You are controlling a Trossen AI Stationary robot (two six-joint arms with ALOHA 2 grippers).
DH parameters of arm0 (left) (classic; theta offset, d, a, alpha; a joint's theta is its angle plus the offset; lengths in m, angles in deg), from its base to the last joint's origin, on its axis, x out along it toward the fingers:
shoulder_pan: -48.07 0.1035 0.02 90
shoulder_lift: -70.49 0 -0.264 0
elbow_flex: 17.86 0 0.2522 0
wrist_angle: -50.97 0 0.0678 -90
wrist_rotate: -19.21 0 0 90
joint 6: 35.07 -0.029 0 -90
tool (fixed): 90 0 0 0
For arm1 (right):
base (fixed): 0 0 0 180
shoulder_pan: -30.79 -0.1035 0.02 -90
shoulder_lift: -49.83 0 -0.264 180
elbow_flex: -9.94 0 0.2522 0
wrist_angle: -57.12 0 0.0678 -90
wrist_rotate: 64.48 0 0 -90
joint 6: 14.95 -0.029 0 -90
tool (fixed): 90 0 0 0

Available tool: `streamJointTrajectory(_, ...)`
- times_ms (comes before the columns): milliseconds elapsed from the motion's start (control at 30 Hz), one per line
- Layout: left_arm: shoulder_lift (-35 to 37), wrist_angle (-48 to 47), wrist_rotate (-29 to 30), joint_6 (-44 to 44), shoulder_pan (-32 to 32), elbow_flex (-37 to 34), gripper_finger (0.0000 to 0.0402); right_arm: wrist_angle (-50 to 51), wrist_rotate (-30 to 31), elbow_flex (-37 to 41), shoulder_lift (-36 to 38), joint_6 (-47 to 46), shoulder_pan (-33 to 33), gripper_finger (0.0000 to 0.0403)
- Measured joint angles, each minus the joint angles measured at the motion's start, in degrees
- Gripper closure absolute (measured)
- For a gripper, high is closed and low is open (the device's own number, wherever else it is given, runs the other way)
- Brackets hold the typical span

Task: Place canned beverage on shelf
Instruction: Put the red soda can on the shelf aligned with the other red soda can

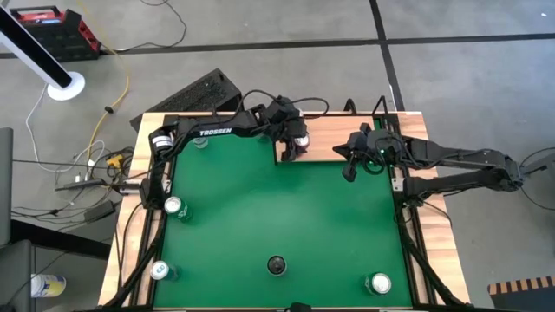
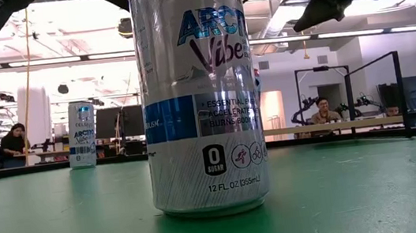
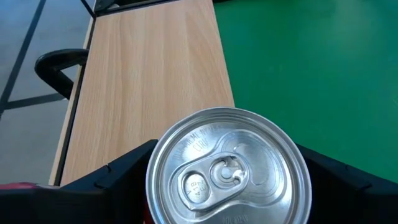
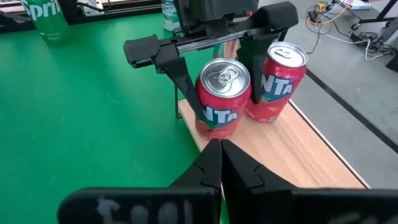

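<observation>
A red soda can (image 4: 222,93) stands upright on the left end of the light-wood shelf (image 1: 338,139), at the table's far edge. My left gripper (image 1: 297,143) reaches around it, and its silver top (image 3: 227,168) fills the left wrist view between the fingers. A second red can (image 4: 277,81) stands on the shelf just behind it. My right gripper (image 4: 221,146) is shut on nothing and hovers over the shelf's right part (image 1: 349,169), pointing at the two cans. My left gripper has the red can between its two fingers, one finger (image 4: 183,81) along one side wall and the other (image 4: 252,59) on the opposite side, between the two cans. The fingers slant down from the table's far left. The can stands upright with its bottom on the shelf.
A tall silver can (image 2: 199,94) stands near the front middle of the green mat (image 1: 276,264). Other cans stand at the mat's left side (image 1: 173,206), front left (image 1: 160,270), front right (image 1: 379,282) and far left (image 1: 201,141). Black posts rise at the shelf's back (image 1: 381,106).
</observation>
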Motion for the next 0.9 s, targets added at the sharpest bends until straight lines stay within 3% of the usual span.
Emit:
streamJointTrajectory(633, 0.3, 0.1, 1.5, -2.2, -0.9, 0.1, 0.0078, 0.0, 0.0, 0.0, 0.0, -0.5, 0.0, 0.0377)
streamJointTrajectory(900, 0.3, -5.4, 2.5, -4.5, -1.8, 6.6, 0.0078, -0.2, -0.1, 0.0, -0.7, -1.1, 0.0, 0.0376)
